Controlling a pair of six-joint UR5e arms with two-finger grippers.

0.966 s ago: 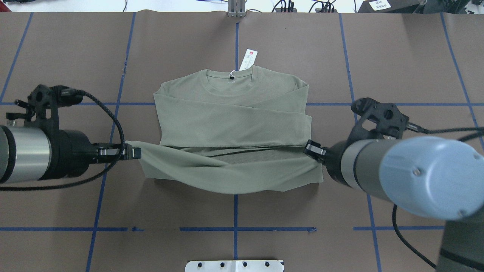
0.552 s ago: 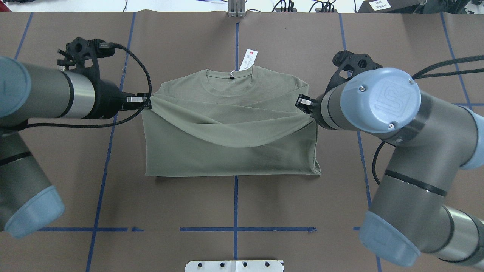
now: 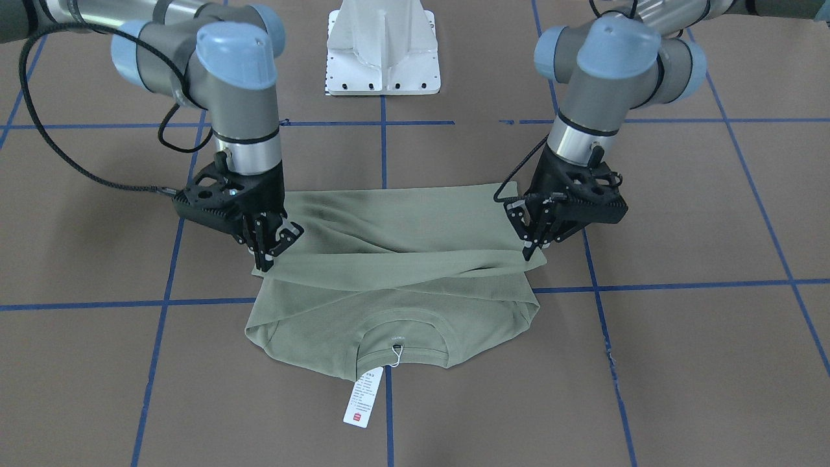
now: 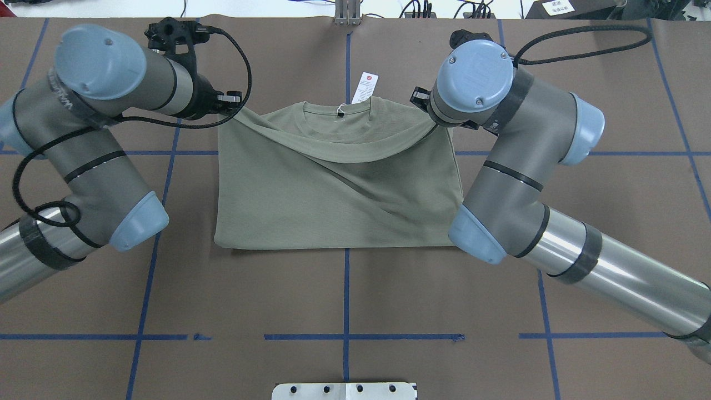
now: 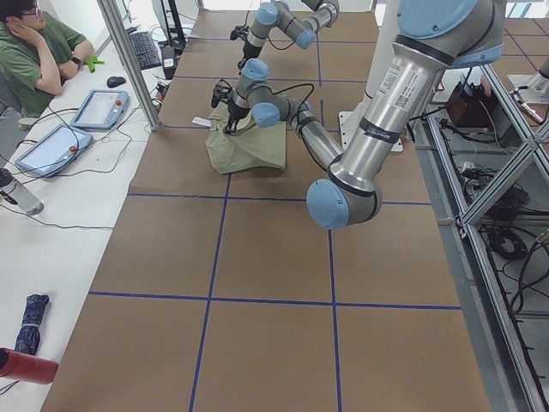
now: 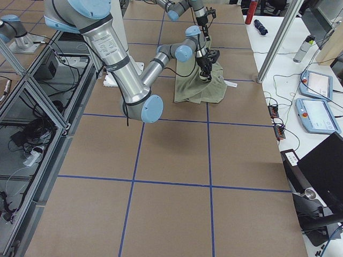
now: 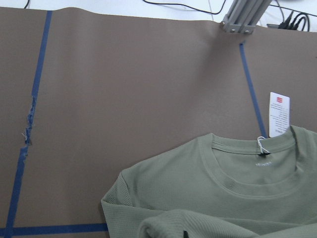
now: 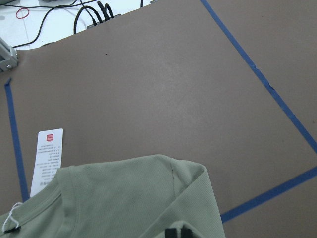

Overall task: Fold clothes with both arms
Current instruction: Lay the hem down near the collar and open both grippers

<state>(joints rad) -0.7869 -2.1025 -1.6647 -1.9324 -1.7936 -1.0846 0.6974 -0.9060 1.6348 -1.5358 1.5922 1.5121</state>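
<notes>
In the overhead view, nearest us at the bottom centre of the frame, we see the white base plate [image 4: 344, 390]. Above it is the brown bench [image 4: 344, 300], crossed with blue tape lines [image 4: 361, 336]. The olive-green shirt [image 4: 333, 205] lies in the middle of the frame, its near edge a straight fold just above the tape cross. Its upper layer is doubled over towards the neck, and the free edge of that layer hangs in a curve between the two claws.

Further up, at the shirt's upper left corner, the left claw [image 4: 233, 103] is pinched shut on one end of that edge. The right claw [image 3: 267, 257] is mostly hidden under its own blue-capped wrist from overhead. In the front-facing view we find it at centre left, closed on the other end of the edge.

Beyond the hanging edge the ribbed collar [image 4: 338, 114] lies flat and uncovered. The white hang tag [image 4: 367, 88] with its red mark rests on the bench just past the collar, beside the centre tape line. Farthest off, at the top centre, a metal post foot [image 4: 348, 14] stands at the bench's edge.
</notes>
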